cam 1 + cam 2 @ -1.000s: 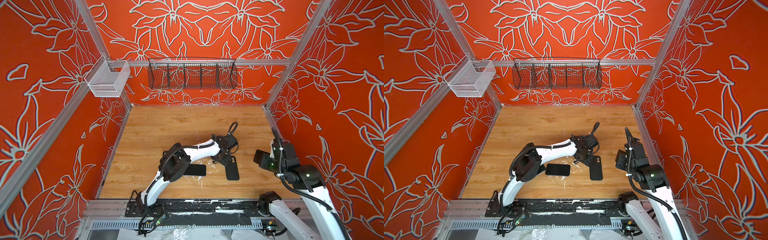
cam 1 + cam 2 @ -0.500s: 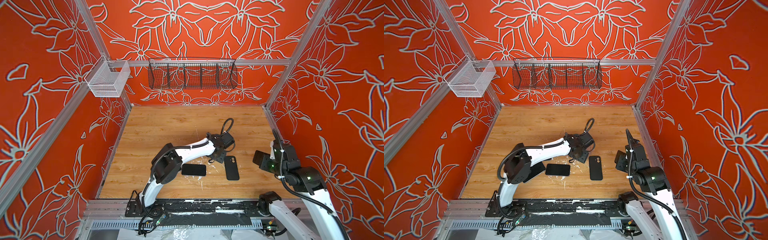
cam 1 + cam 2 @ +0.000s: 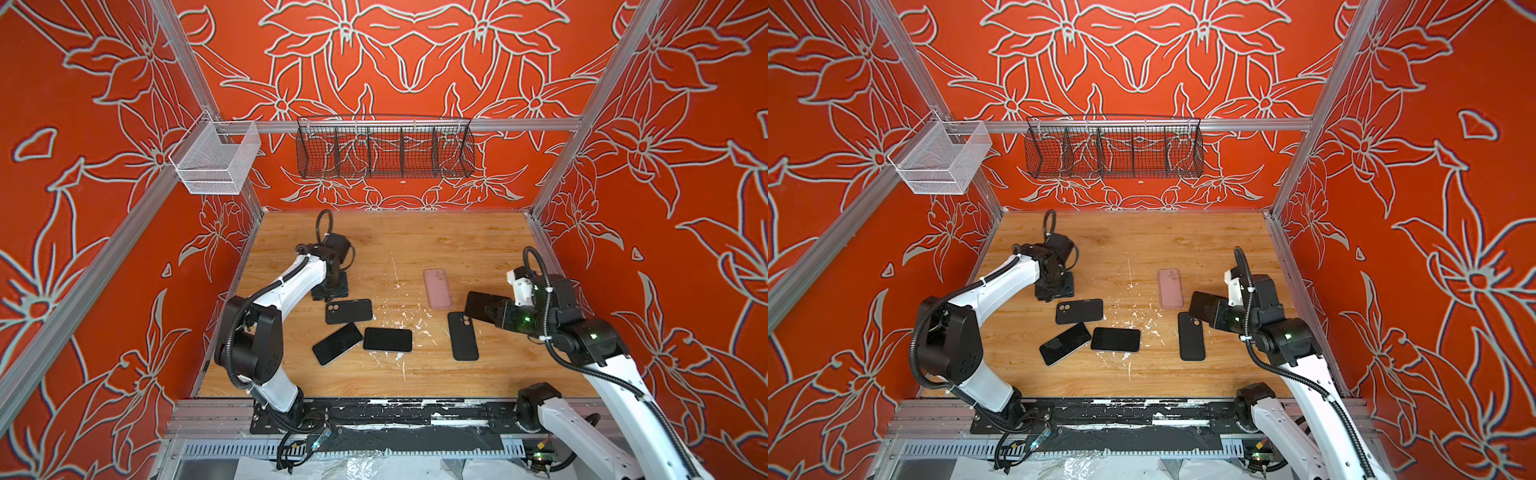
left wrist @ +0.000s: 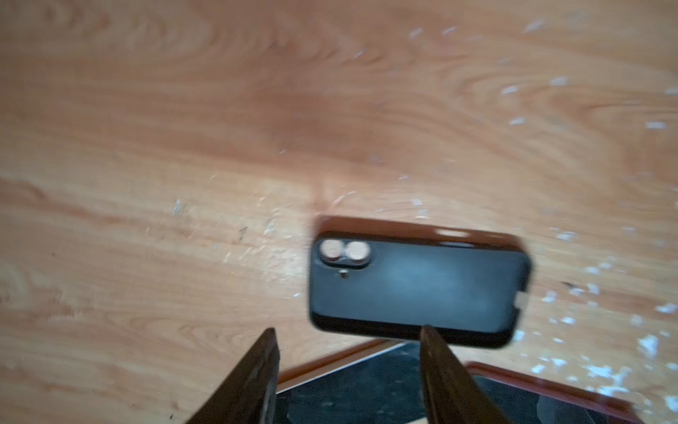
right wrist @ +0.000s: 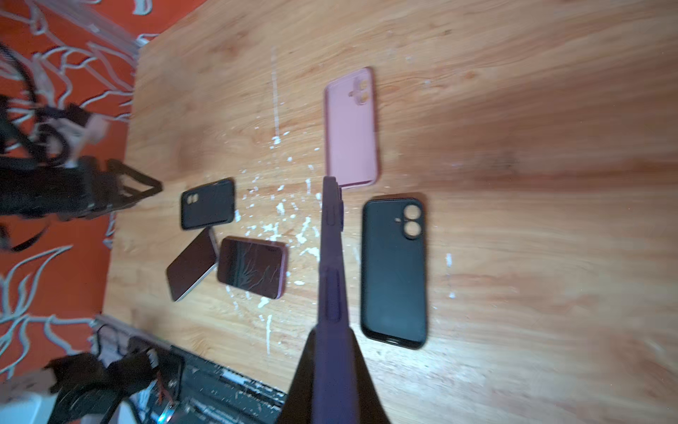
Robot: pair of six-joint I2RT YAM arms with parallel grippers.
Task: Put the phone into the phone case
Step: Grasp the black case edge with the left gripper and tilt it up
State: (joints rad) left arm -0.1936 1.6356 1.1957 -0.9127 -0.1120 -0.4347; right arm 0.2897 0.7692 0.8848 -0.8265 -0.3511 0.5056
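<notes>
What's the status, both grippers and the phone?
Left gripper open, empty, by the left-side black case. Right gripper shut on purple-edged phone, held on edge off the table. Right-side black case beside it lies empty, nothing on it.

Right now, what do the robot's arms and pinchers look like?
The left arm and right arm: white shells, chunky black joints, black ribbed cables looping along them. Small green lights dot the right one. The left gripper and right gripper each have two dark, pointed fingers.
</notes>
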